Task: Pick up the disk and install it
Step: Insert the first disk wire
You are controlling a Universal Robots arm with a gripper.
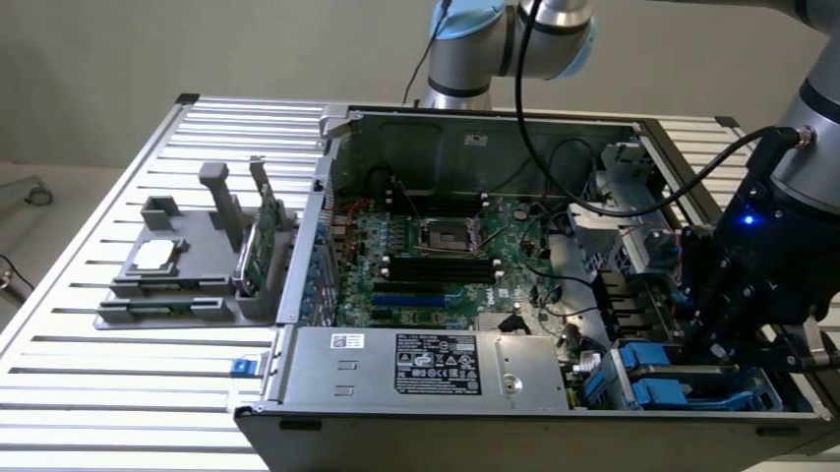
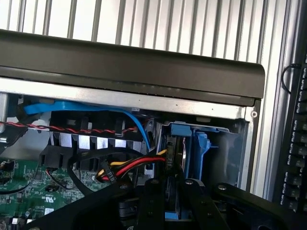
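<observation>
Jaws of the gripper [image 2: 172, 188] clamp the disk [image 2: 175, 146], which stands on edge in its blue carrier, partway inside the bay [image 2: 230, 148] at a corner of the case [image 1: 434, 433].

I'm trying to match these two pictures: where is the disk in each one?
Exterior view: disk low at the exterior view's right, in the corner bay under the gripper, partly hidden.
Wrist view: disk on edge in its blue carrier, between the fingers.
Shared landmark: the green motherboard.
</observation>
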